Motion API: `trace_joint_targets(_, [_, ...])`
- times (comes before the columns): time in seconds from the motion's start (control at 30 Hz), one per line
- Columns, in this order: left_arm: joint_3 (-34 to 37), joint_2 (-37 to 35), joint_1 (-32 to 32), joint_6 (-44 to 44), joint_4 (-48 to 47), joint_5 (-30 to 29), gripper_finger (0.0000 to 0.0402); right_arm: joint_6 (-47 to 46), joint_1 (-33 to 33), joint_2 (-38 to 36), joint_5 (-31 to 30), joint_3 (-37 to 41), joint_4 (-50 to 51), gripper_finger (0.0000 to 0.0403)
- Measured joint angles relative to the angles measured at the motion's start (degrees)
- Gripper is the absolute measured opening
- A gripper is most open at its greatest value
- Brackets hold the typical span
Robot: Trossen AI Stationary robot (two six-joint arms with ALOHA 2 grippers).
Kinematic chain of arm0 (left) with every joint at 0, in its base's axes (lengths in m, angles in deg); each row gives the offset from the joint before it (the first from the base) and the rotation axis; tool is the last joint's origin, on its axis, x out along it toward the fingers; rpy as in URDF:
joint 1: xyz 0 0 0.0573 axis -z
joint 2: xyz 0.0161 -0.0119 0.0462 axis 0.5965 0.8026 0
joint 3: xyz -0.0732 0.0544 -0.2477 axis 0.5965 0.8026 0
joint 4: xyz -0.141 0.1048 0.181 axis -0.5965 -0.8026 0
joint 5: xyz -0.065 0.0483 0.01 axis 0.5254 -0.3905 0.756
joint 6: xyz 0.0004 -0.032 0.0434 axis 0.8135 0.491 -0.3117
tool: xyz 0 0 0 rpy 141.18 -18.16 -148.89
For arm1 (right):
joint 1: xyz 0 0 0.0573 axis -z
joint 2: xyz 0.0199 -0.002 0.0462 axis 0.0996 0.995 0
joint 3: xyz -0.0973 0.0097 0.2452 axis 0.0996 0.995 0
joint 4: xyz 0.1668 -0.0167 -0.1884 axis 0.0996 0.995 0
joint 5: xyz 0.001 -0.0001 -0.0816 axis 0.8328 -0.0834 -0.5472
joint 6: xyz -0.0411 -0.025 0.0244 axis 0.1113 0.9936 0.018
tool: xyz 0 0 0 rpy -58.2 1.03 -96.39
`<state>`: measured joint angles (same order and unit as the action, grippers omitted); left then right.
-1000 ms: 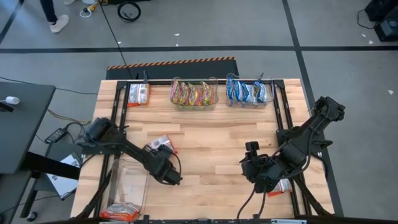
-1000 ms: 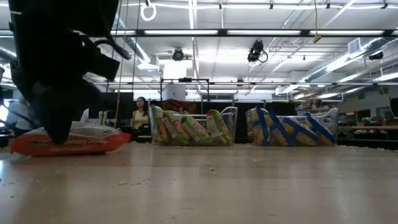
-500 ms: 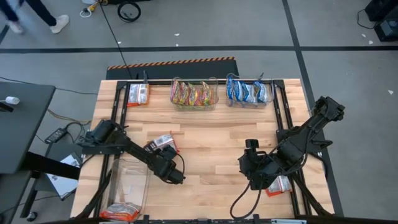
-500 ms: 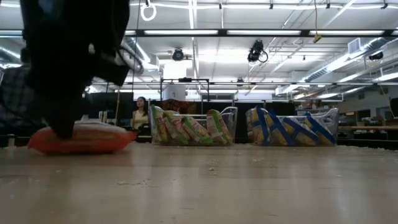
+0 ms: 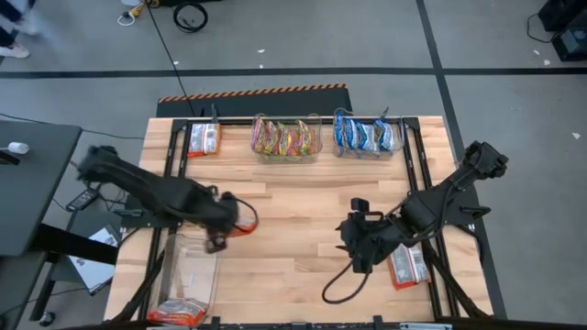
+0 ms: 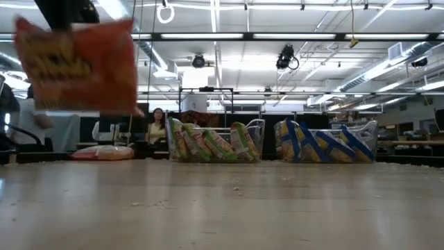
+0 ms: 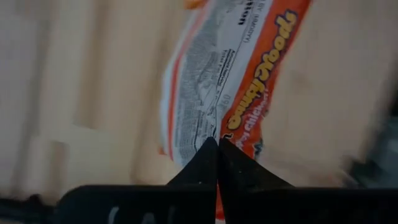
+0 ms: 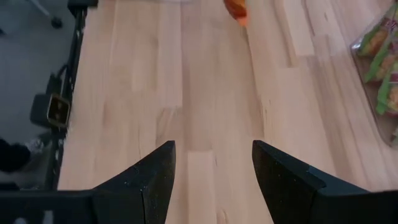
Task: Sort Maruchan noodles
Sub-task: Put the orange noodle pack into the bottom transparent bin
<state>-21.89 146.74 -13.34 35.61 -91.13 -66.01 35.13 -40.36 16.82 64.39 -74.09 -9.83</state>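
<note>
Left wrist view shows the left gripper (image 7: pixel 217 144) with its two dark fingertips pinched together on the edge of a red-orange packet (image 7: pixel 233 81), which hangs from them with its white printed back and orange lettering facing the camera. A second ago this packet lay flat on the table with the jaws wide above it; half a second ago they were pressing down onto it; now they are closed and the packet is off the wood. In the low view it swings high at the upper left of the frame (image 6: pixel 76 62), and in the high view the left gripper (image 5: pixel 223 220) sits at centre left, just above the clear tub (image 5: pixel 191 271) at lower left. That suggests the pick has worked and the drop is next, probably into that tub

The packet looks thin, crinkly and limp, so it may sway or slip from an edge grip

The right gripper (image 8: pixel 213 163) holds nothing, its fingers spread wide over bare wood at lower centre right of the high view (image 5: pixel 353 246), with another red-orange packet (image 5: pixel 404 264) beside that arm. Along the top, the yellow-green packets (image 5: pixel 285 138) and blue-and-white packets (image 5: pixel 366 135) already stand in their tubs, and one more red-orange packet (image 5: pixel 204 138) lies at upper left
</note>
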Motion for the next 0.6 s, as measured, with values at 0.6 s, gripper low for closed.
trace_joint_targets(0.6, [4.0,-15.62,22.22,14.54,-6.29,18.17,0.0001,-4.08,4.62,0.04,-9.09,0.0,-6.91,0.0219])
